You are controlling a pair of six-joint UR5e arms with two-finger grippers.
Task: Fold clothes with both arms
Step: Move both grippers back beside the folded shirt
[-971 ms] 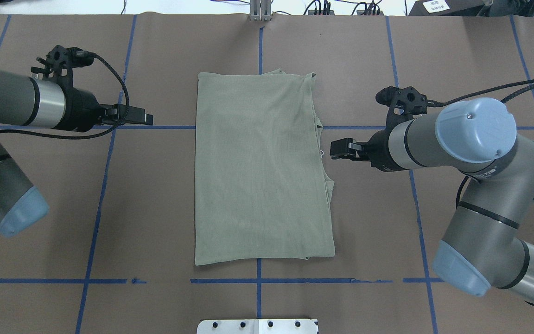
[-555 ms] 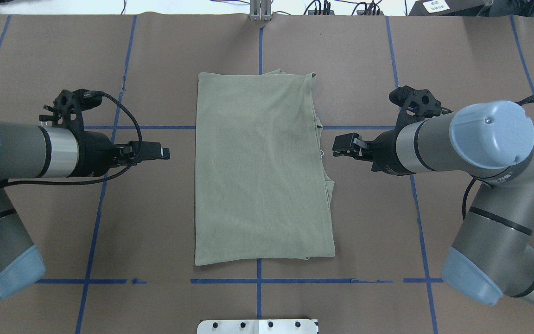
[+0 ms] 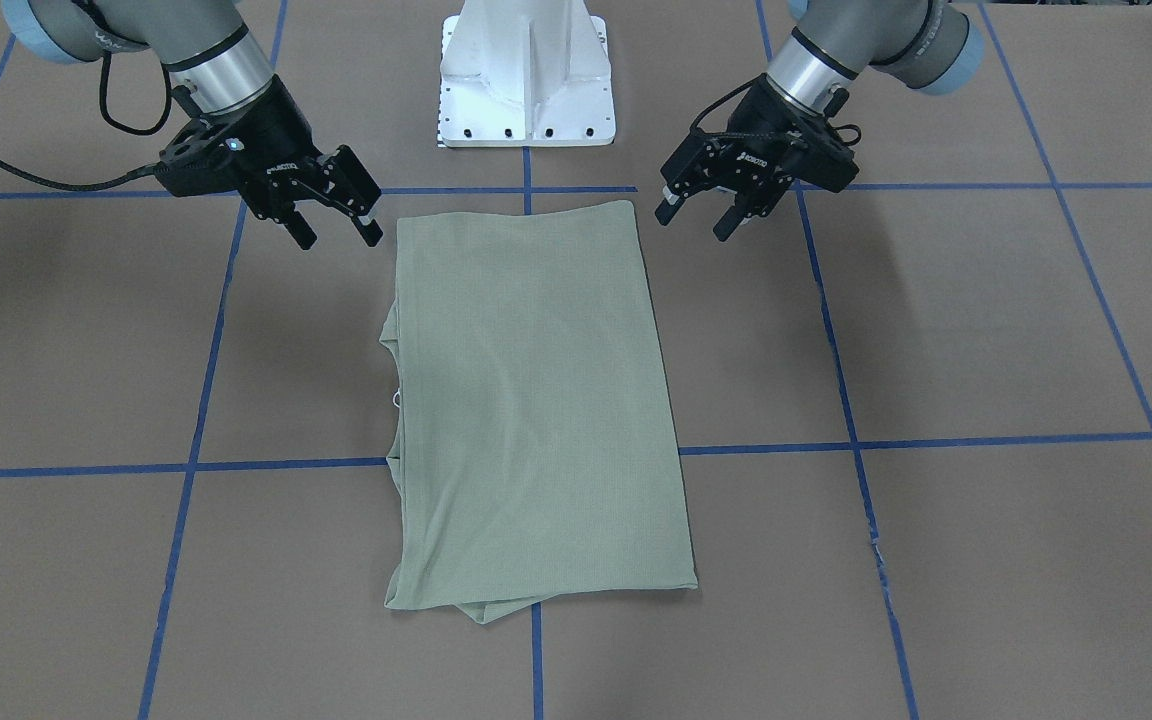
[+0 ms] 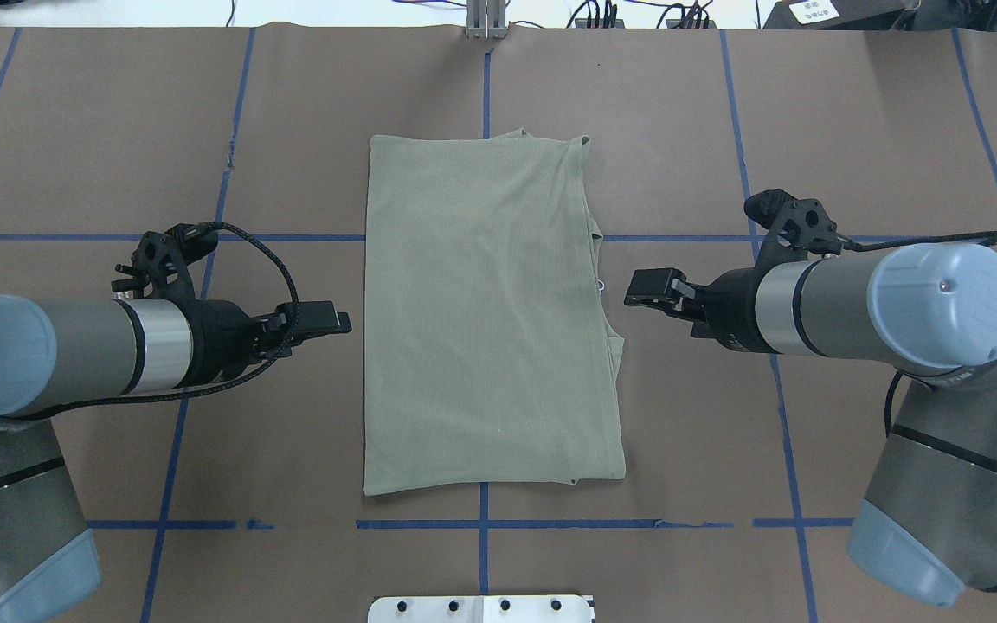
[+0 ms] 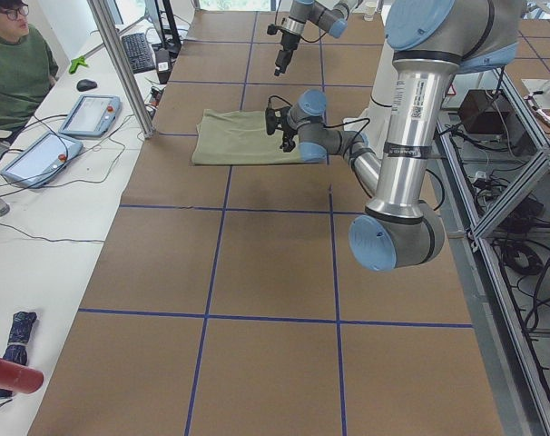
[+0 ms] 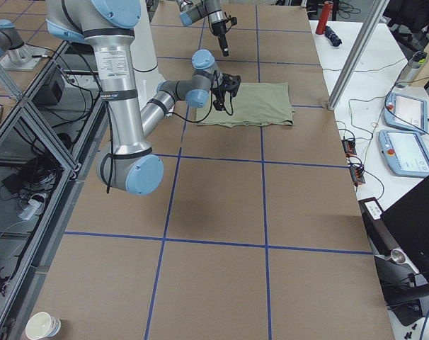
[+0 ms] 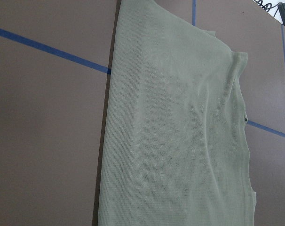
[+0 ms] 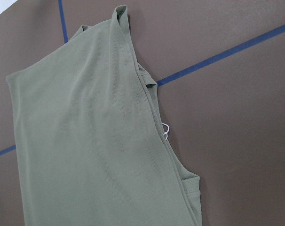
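Observation:
The clothes are one pale sage-green shirt (image 4: 490, 320), folded into a long rectangle at the table's middle, also in the front view (image 3: 536, 400). A small white loop (image 8: 165, 132) pokes out at its layered right edge. My left gripper (image 4: 338, 320) hangs open just off the shirt's left edge, fingers apart in the front view (image 3: 692, 224). My right gripper (image 4: 637, 290) hangs open off the right edge near the loop, also seen from the front (image 3: 340, 240). Neither touches the cloth. Both wrist views look down on the shirt (image 7: 180, 132).
Blue tape lines (image 4: 481, 523) grid the brown table cover. The white base pedestal (image 3: 526, 70) stands at the robot's side. A seated person (image 5: 16, 64) and control tablets (image 5: 89, 113) are beyond the far edge. A paper cup (image 6: 43, 326) stands on the table, at its edge.
The left gripper has moved toward the robot's side of the table and has also closed in on the shirt's left edge. The shirt has not moved.

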